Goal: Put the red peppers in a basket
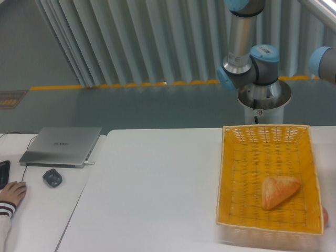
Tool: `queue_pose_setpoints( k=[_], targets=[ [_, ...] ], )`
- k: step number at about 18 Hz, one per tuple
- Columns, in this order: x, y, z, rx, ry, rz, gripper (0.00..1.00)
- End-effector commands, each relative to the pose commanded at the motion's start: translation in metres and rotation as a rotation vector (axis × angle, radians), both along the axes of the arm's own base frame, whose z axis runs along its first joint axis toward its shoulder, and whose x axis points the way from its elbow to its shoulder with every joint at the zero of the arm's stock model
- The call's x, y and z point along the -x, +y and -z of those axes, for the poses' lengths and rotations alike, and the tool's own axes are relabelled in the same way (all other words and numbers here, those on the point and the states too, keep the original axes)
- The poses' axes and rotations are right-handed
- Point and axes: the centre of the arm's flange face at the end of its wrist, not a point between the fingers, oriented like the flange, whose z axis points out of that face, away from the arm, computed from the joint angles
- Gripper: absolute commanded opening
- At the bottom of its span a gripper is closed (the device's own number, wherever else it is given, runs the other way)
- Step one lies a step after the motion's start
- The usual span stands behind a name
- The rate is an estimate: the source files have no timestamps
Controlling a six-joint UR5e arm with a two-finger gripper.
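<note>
The yellow-orange wicker basket (227,173) lies on the white table at the right. A tan, triangular bread wedge (279,191) lies inside it toward the front right. A small reddish sliver (325,216) shows just outside the basket's right rim at the frame edge. It could be the red pepper, but too little of it shows to tell. The arm's base and lower joints (247,68) show behind the basket at the top right, and part of its forearm and wrist at the right edge. The gripper is out of view.
A closed grey laptop (62,146) and a dark mouse (52,177) sit on the left table. A person's hand (11,193) rests at the left edge beside a dark keyboard edge (3,173). A seam separates the two tables.
</note>
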Motion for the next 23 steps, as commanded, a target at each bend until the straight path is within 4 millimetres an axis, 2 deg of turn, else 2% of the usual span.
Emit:
queue_pose_setpoints(
  k=[15,19,23],
  targets=[
    [-0.013,-0.007,0.026,-0.005,-0.054,-0.014,1.00],
    [-0.007,-0.010,0.021,-0.015,-0.021,-0.030,1.00],
    [0.002,-0.013,0.007,-0.037,0.007,-0.098,1.00]
  ],
)
